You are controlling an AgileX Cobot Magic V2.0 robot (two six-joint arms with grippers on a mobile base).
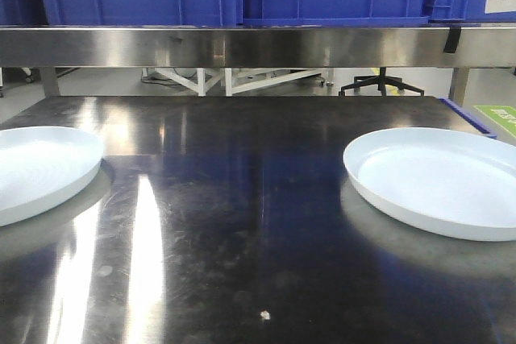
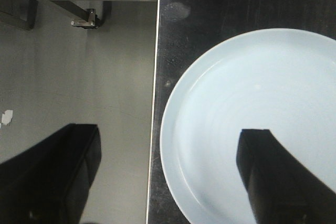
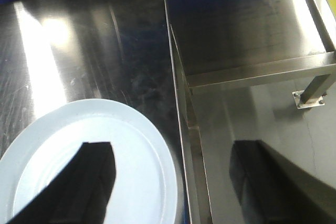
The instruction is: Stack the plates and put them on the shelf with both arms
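- Plates, two: left plate (image 1: pixel 40 168) and right plate (image 1: pixel 439 179), lying flat on the dark table (image 1: pixel 242 223), well apart, unstacked.
- Handling: probably stiff, light, slippery and chippable; grip at the outer rim.
- Left gripper (image 2: pixel 169 131), right gripper (image 3: pixel 172 148): jaws wide apart well above those rims, holding nothing.

The left claw (image 2: pixel 168 132) and right claw (image 3: pixel 170 148) each show two flat, matte-black, square-tipped fingers (image 2: pixel 278 182).
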